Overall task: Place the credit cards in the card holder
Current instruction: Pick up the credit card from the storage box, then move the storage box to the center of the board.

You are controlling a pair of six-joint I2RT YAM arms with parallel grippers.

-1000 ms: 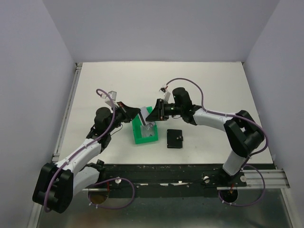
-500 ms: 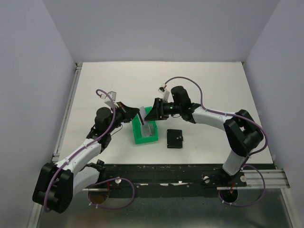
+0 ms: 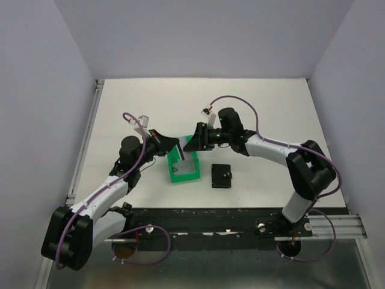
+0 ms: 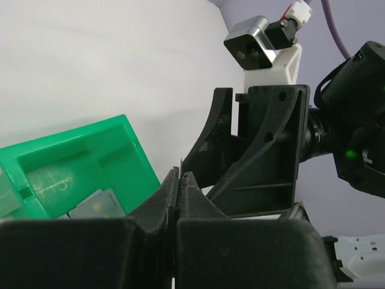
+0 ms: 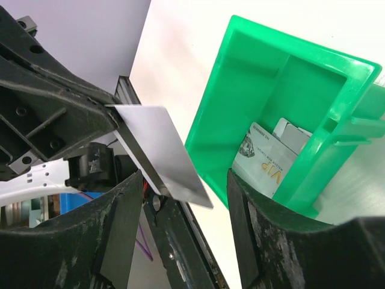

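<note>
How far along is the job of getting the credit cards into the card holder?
Nothing looks done: the small black folding card holder lies shut on the table, no card showing. In hand: the left gripper is shut on one silvery-grey credit card, the open right gripper straddling it, perhaps for a handover. Left: at least two cards lie in the green plastic bin.

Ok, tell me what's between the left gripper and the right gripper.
A silvery card, clamped in the shut left gripper, its free end pointing toward the open right gripper; the right wrist view shows it.
</note>
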